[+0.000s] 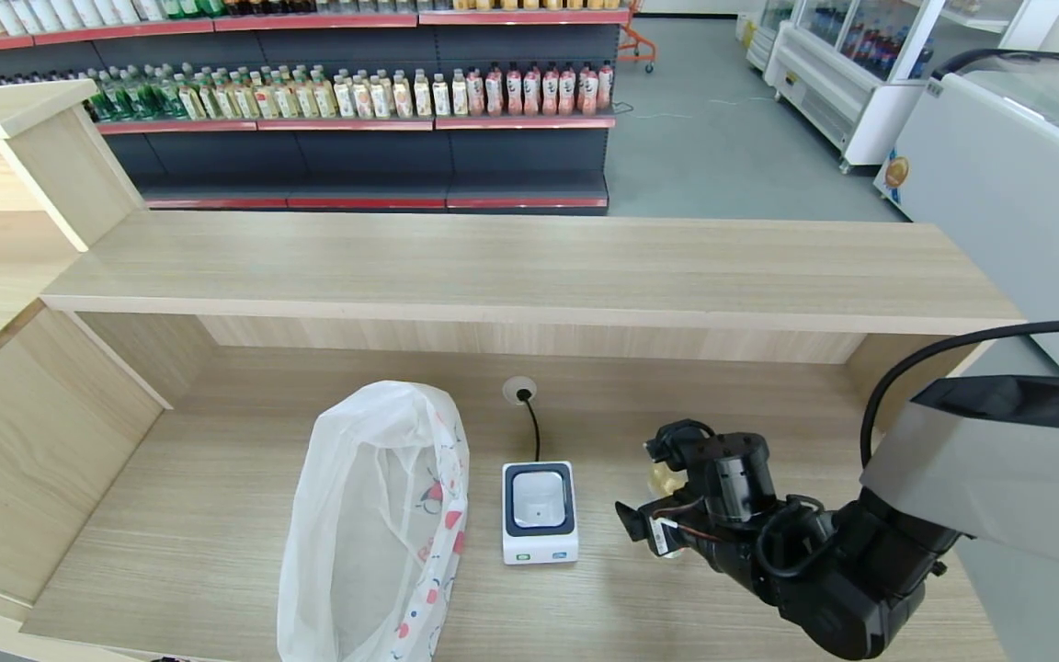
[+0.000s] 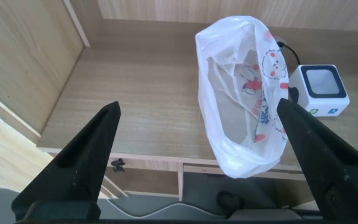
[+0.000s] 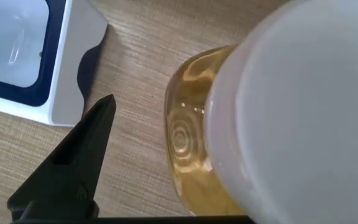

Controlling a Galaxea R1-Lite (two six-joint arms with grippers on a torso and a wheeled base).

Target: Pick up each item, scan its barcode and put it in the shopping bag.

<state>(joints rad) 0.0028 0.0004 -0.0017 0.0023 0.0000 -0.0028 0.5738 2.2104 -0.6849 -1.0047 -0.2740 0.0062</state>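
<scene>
My right gripper (image 1: 656, 501), fingers spread, is at the bottle (image 3: 188, 143) beside the scanner (image 1: 540, 510); my left gripper (image 2: 197, 104) hangs released near the shopping bag (image 2: 267, 65).

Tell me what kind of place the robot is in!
Likely a shop's checkout: shelves of bottled drinks behind, a barcode scanner and a shopping bag on the wooden counter, coolers nearby.

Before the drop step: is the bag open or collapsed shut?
Open. The bag stands on the counter with its mouth spread wide, and both the head and left wrist views look into its inside.
</scene>
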